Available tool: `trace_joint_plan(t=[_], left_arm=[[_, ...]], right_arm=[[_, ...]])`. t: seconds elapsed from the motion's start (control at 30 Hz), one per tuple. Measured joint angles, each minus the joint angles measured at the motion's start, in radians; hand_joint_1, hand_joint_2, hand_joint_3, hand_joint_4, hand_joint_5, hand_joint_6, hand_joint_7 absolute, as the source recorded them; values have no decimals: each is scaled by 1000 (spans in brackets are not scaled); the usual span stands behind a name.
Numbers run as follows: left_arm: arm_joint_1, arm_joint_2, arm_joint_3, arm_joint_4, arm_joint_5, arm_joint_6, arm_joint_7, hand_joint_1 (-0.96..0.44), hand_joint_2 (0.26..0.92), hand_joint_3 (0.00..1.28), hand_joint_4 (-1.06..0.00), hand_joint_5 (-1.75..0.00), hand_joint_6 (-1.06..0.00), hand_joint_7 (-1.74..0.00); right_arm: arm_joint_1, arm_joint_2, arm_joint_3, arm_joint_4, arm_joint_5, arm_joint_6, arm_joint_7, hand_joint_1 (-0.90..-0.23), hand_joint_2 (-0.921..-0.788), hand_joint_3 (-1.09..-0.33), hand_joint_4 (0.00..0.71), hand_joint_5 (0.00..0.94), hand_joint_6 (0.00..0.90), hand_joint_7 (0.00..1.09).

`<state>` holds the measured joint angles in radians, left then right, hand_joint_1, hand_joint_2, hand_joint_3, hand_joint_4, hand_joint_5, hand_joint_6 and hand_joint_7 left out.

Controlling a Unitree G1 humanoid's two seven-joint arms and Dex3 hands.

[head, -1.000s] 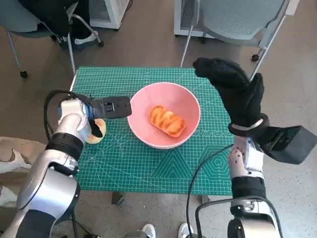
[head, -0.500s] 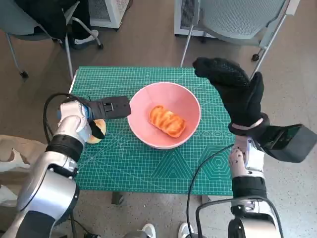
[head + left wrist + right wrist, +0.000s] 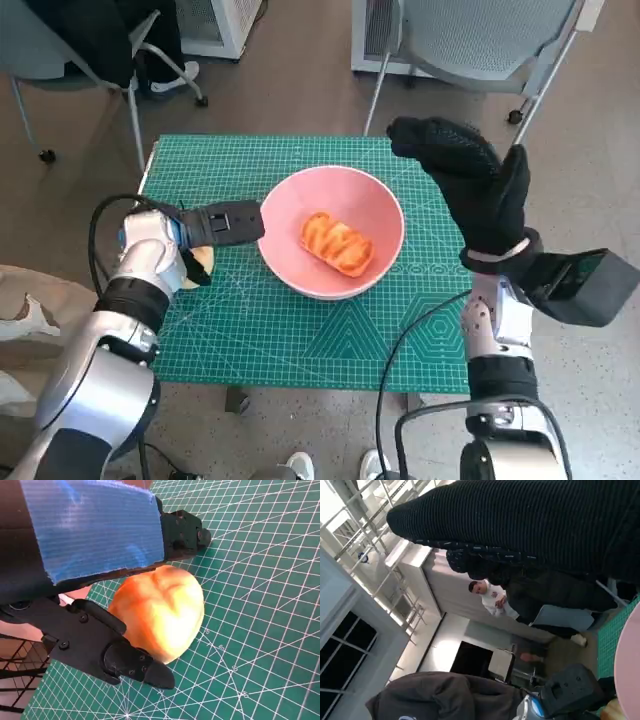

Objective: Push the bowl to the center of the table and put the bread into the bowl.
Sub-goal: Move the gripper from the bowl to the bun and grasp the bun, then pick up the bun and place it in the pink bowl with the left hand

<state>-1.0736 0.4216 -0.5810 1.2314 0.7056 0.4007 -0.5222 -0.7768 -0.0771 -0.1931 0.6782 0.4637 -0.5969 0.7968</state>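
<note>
A pink bowl (image 3: 300,195) stands near the middle of the green mat, with a golden bread roll (image 3: 337,244) lying inside it. A second, rounder bun (image 3: 197,262) lies on the mat left of the bowl. My left hand (image 3: 185,240) is over this bun. In the left wrist view the bun (image 3: 160,612) sits between the blue-taped left hand (image 3: 95,530) and a black finger (image 3: 135,665), both touching it. My right hand (image 3: 470,190) is raised above the mat's right side, fingers spread, holding nothing. The glove (image 3: 530,520) and the bowl's rim (image 3: 630,660) show in the right wrist view.
The green cutting mat (image 3: 300,330) covers the small table. A grey chair (image 3: 480,40) stands behind it on the right, another chair (image 3: 80,50) at the back left. A person (image 3: 492,597) stands far off in the right wrist view. Black cables run beside both forearms.
The picture has not shifted as a whole. My left hand has settled a little closer around the bun. The bowl, its bread and my right hand keep their places.
</note>
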Motion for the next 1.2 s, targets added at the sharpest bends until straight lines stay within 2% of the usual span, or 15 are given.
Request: trace_joint_plan(t=[0.03,0.07,0.1,0.13,0.17,0.23,0.33,0.47,0.57,0.73,0.83,0.93,1.2], left_arm=[[1,-1,-1,2,0,2,3,-163,782,27,-502,-346,-472,-225],[4,-2,-1,4,0,7,19,29,832,37,-574,-655,-518,-309],[6,-2,0,4,0,9,34,19,855,61,-609,-840,-570,-614],[9,-2,1,4,0,12,51,12,872,74,-628,-961,-600,-813],[12,-2,3,4,-1,15,67,9,874,87,-669,-1073,-633,-857],[20,-2,8,-1,-3,20,101,7,869,105,-707,-1170,-675,-880],[30,0,17,-20,-6,28,134,6,846,148,-740,-1235,-717,-884],[41,5,26,-49,-8,35,143,4,811,225,-749,-1259,-699,-938],[46,8,29,-67,-8,39,138,3,823,213,-746,-1255,-678,-973],[47,16,38,-100,-11,50,118,3,881,143,-731,-1254,-607,-1052],[50,20,41,-119,-12,58,110,2,908,144,-624,-1266,-574,-1194],[55,24,43,-143,-12,65,98,1,914,138,-601,-1258,-577,-1228],[78,43,47,-227,-11,105,66,1,906,127,-620,-1229,-613,-1208]], right_arm=[[0,0,0,0,0,1,0,-680,-921,-917,121,1,-1,369],[0,0,0,0,0,3,1,-680,-921,-917,121,1,-1,370],[0,0,0,0,0,5,1,-680,-921,-917,121,1,-1,370],[0,0,0,0,0,7,1,-680,-921,-917,121,1,-1,371],[0,0,0,0,0,8,1,-680,-921,-918,121,1,-1,371],[0,-1,0,0,0,11,1,-681,-921,-918,121,1,-1,372],[0,-2,0,0,0,14,1,-681,-921,-919,121,1,-1,372],[-1,-2,0,1,0,14,1,-679,-921,-919,120,0,-1,373],[-3,-2,0,3,-1,14,1,-678,-921,-919,121,0,-1,373],[-9,-1,0,10,-1,14,1,-678,-921,-918,122,1,-1,374],[-11,-1,0,13,-1,13,1,-680,-921,-917,122,1,-1,374],[-14,-1,1,17,-1,12,1,-681,-921,-916,122,1,-1,374],[-16,0,0,23,-1,9,1,-682,-921,-914,122,1,-1,365]])
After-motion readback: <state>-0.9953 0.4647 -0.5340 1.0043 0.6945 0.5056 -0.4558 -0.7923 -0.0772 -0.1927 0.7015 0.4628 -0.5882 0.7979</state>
